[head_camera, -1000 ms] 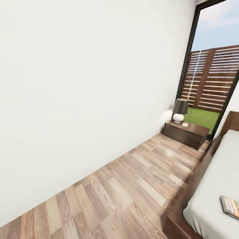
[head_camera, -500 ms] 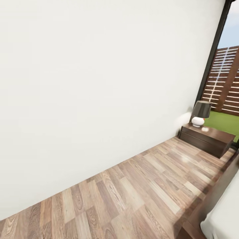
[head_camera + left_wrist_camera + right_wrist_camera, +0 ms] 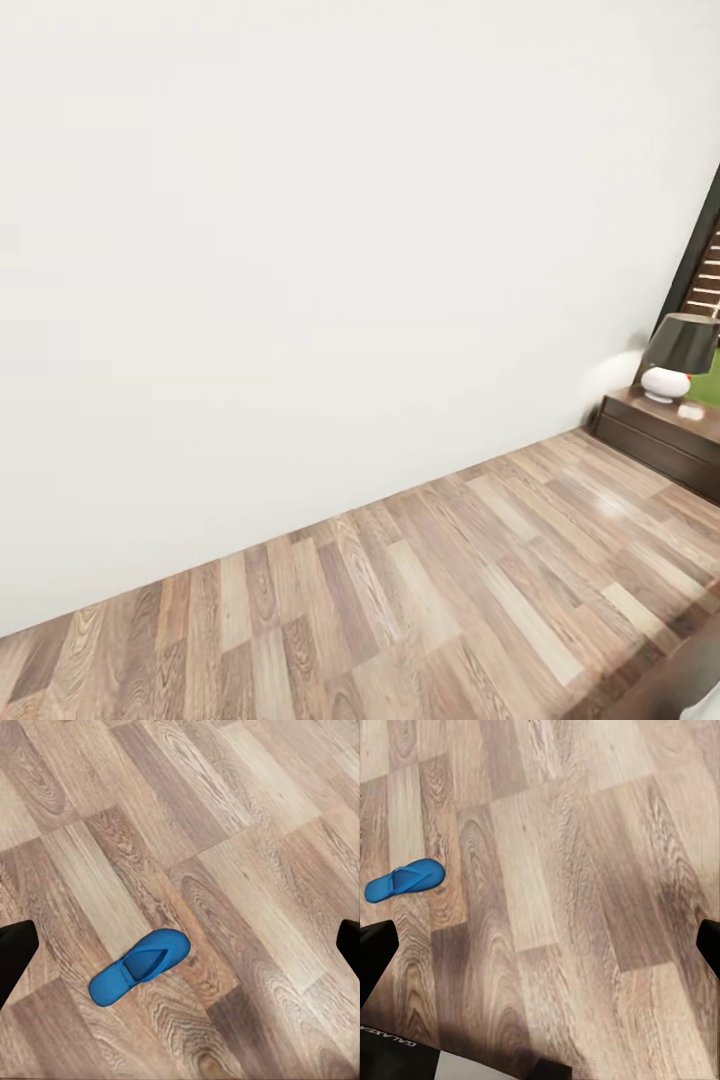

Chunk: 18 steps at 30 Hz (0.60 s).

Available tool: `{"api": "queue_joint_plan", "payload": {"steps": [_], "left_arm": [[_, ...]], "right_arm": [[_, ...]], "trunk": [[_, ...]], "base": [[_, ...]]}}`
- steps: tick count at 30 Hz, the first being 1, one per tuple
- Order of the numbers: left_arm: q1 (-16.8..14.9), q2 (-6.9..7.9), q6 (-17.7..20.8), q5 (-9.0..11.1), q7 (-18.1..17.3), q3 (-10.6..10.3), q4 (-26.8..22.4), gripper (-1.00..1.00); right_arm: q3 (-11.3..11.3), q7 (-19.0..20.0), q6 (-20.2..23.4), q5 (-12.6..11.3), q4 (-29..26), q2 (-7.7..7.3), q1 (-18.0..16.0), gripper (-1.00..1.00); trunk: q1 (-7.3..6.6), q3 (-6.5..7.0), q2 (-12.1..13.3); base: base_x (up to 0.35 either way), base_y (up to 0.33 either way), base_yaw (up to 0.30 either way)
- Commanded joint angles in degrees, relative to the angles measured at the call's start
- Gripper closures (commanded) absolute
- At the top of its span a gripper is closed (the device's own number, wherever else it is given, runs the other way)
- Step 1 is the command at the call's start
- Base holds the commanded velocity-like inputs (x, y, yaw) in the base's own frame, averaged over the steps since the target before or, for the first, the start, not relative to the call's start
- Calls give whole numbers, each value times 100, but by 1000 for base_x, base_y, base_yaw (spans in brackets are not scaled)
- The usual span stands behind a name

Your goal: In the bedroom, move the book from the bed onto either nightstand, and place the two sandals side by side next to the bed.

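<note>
A plain white wall [image 3: 330, 250] takes up most of the head view, above a strip of wood-plank floor [image 3: 450, 590]. At the right edge one dark brown nightstand [image 3: 665, 440] is cut off by the frame, carrying one lamp [image 3: 678, 357] with a dark shade and white base; a small pale item beside the lamp is too small to identify. A sliver of the dark window frame [image 3: 700, 255] and, in the bottom right corner, a dark edge of the bed [image 3: 670, 690] are barely in shot.

One bright blue sandal [image 3: 140, 965] lies flat on the planks in the left wrist view, left of midway between the left gripper's [image 3: 180, 949] dark fingertips [image 3: 15, 956], whose jaws stand wide apart, holding and touching nothing. The right wrist view also shows a single blue sandal [image 3: 403, 880], off toward one fingertip of the right gripper [image 3: 540, 949], its jaws likewise spread wide and empty. Whether these are the same sandal cannot be told.
</note>
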Motion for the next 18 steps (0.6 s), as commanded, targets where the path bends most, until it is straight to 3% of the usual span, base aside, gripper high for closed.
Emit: {"api": "queue_joint_plan", "payload": {"steps": [1,18], "left_arm": [[-4,-3,-10,8,-41,18,4,-100],[-4,-4,-13,8,-40,18,4,-100]], "right_arm": [[-14,41,14,-45,-5,1,3,-100],[-14,41,15,-45,-5,3,3,-100]], "trunk": [[1,-5,-3],[1,-5,-3]], "base": [[61,-118,293],[7,-13,293]]}}
